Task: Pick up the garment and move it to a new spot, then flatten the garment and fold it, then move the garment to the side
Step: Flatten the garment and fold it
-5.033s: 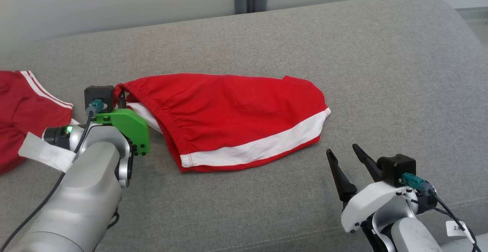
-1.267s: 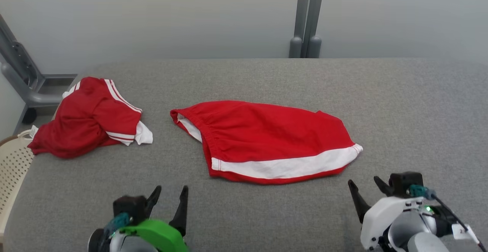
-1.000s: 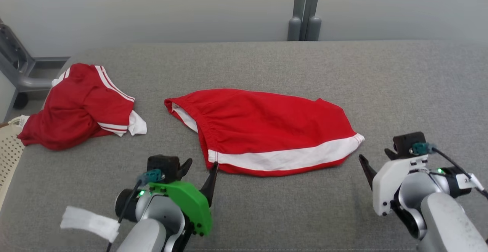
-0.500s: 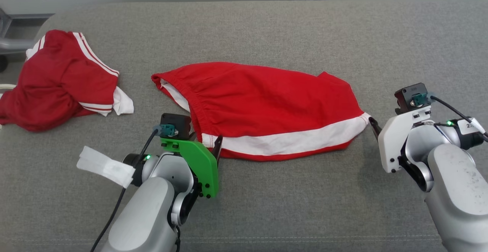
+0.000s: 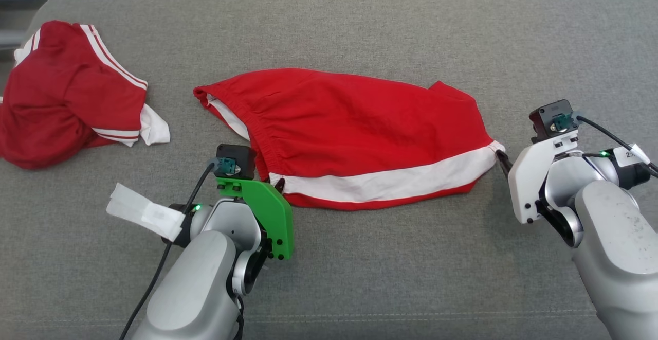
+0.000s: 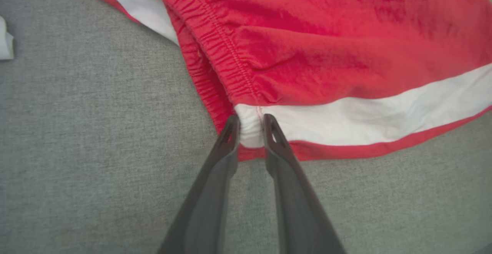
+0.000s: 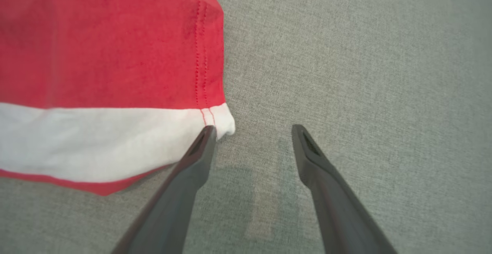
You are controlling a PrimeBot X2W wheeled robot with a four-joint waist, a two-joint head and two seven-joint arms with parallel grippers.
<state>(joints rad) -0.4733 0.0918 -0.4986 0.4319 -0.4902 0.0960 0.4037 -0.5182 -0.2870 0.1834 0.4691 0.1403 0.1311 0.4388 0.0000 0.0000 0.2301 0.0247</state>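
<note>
The garment (image 5: pixel 349 134) is a pair of red shorts with a white stripe, lying fairly flat in the middle of the grey cushion (image 5: pixel 370 278). My left gripper (image 5: pixel 275 183) is at its near left corner by the waistband. In the left wrist view, the left gripper (image 6: pixel 251 125) is pinched on a bunched bit of the garment's (image 6: pixel 326 46) white stripe. My right gripper (image 5: pixel 501 162) is at the garment's right end. In the right wrist view, the right gripper (image 7: pixel 253 131) stands open, its left finger touching the white corner of the garment (image 7: pixel 96 54); the tip of that corner pokes in between its fingers.
A second red garment with white stripes (image 5: pixel 61 93) lies crumpled at the far left of the cushion. A white scrap of it (image 6: pixel 4 40) shows at the left wrist view's edge. Bare grey cushion stretches in front of and behind the shorts.
The left gripper has closed from open onto the white-stripe corner. The head camera has tilted further down, so the whole scene has shifted. The right gripper stays open at the right corner.
</note>
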